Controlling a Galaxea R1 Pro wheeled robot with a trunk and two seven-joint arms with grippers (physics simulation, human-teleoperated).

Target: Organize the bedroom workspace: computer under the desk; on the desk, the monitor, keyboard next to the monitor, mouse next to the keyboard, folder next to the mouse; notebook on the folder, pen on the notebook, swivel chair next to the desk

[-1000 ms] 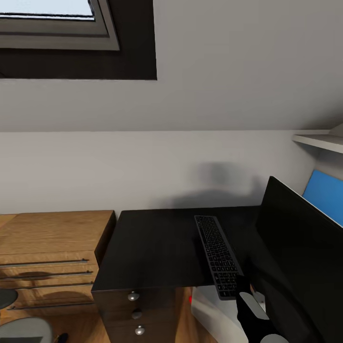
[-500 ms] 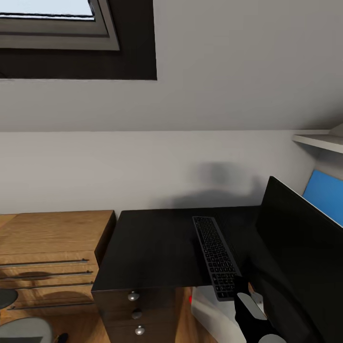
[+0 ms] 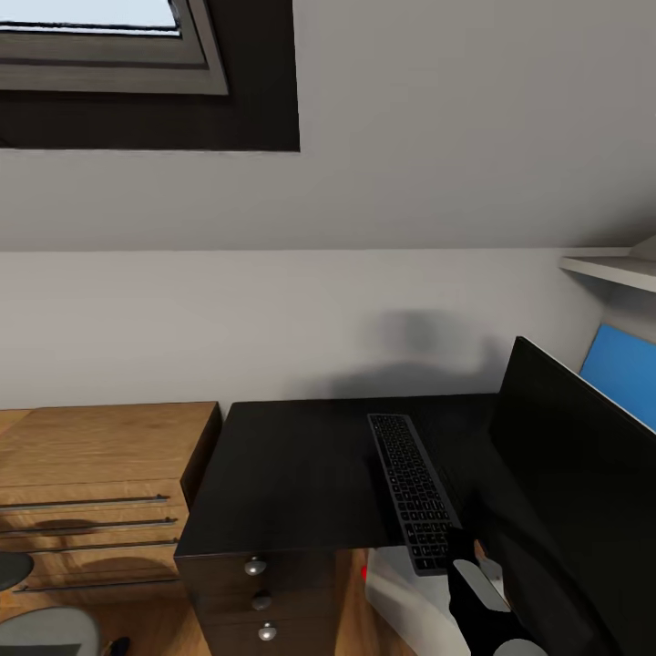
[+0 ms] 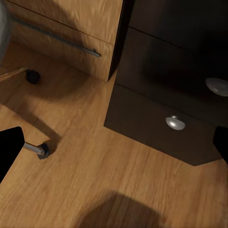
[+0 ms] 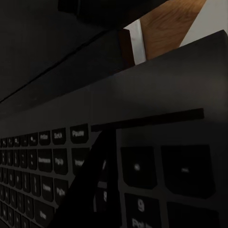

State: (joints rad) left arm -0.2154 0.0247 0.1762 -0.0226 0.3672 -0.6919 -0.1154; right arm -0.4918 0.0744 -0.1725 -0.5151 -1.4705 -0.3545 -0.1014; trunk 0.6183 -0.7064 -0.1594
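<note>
While the right gripper (image 3: pixel 460 556) reaches up to the near end of the keyboard (image 3: pixel 412 489), seemingly pinching that overhanging end though I cannot tell for sure, the keyboard stretches away from it across the black counter (image 3: pixel 292 474), with the monitor (image 3: pixel 574 483) just beside the gripper on its right and a blue panel (image 3: pixel 621 372) behind that. Left of the counter stands a light-wood dresser (image 3: pixel 91 474) under a pale sloped wall with a dark-framed window (image 3: pixel 137 55), and the left gripper's tips sit wide apart over the wooden floor (image 4: pixel 95 180) by the dark drawer unit (image 4: pixel 166 114). Key legends read "ScrLk" and "Pause" (image 5: pixel 78 133).
</note>
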